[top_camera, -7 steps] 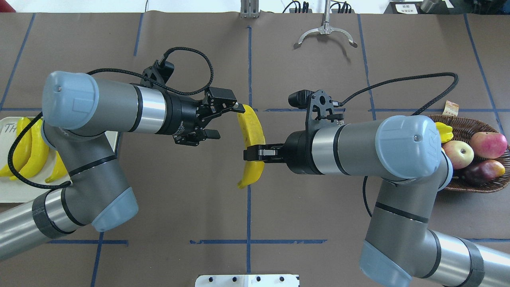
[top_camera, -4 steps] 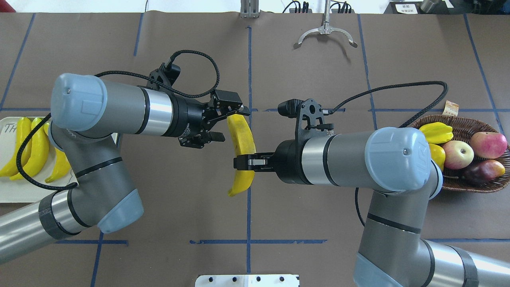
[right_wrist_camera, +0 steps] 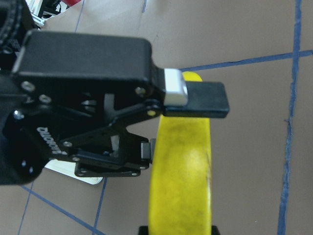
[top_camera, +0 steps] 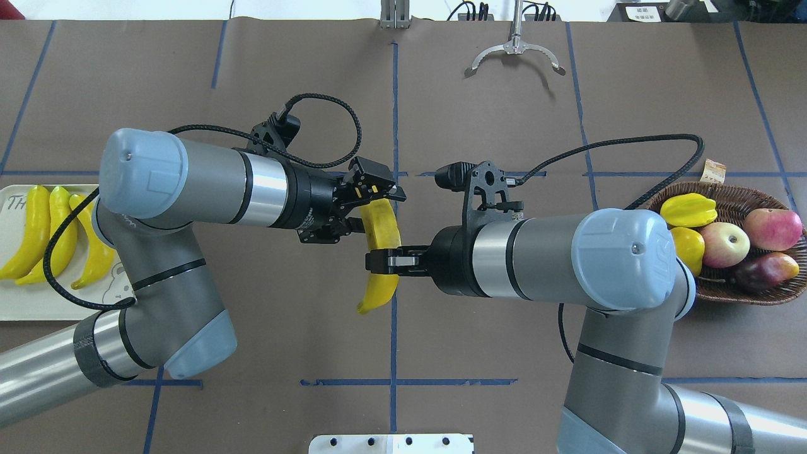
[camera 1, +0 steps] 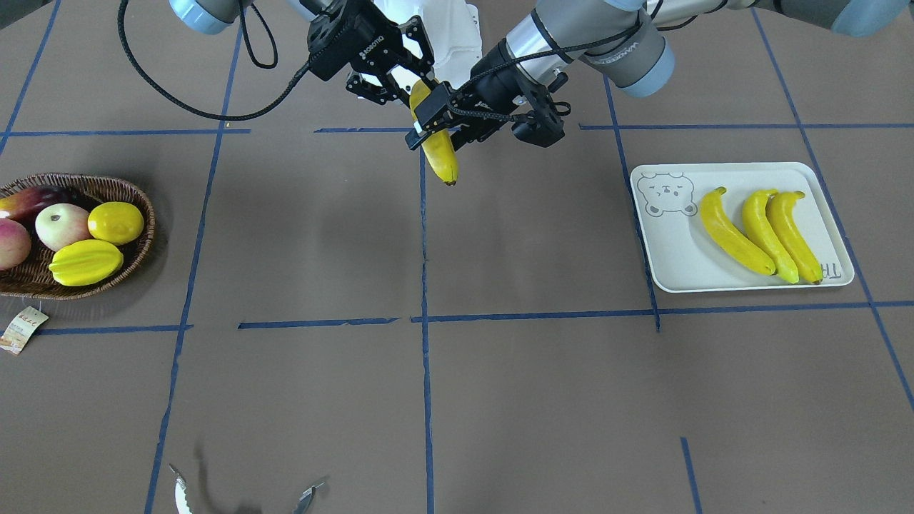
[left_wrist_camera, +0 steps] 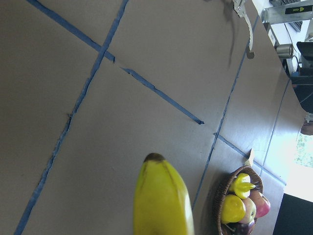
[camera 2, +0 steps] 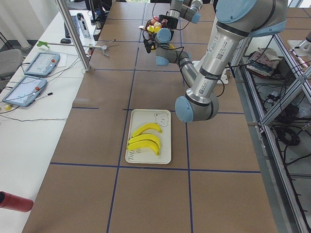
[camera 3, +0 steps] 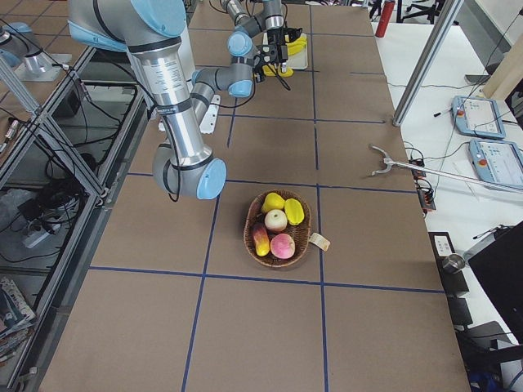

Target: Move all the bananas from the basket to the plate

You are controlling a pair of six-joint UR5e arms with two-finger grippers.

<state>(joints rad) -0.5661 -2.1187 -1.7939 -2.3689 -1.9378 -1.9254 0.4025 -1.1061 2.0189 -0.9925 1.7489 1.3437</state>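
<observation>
Above the middle of the counter (top_camera: 479,353), the right tool (top_camera: 376,260) is clenched on a banana (top_camera: 380,287) at about the half of its length. The fruit hangs in the air and does not touch the brown paper surface. It is long, curved, glossy and bright yellow. In the front-facing view its free end, with a small dark tip, points down at the counter.

The left tool (top_camera: 364,212) comes from the opposite side and is released. Its two black fingers stand apart with the banana between them. I cannot tell if a pad touches the peel.

At the end of the counter on the robot's left lies the plate (camera 1: 671,257), a flat white tray with rounded corners and a grey bear face drawn in one corner. On it rest three bananas (camera 1: 758,228), side by side and nearly parallel.

At the opposite end stands the basket (camera 1: 143,250), a shallow oval of dark brown woven wicker. It holds a smooth round lemon (camera 1: 116,222), a ridged starfruit (camera 1: 86,262) and some reddish round fruits (camera 1: 63,225). A paper tag (camera 1: 23,328) lies on the counter beside it.

Blue tape lines (top_camera: 393,353) divide the surface into rectangles.
</observation>
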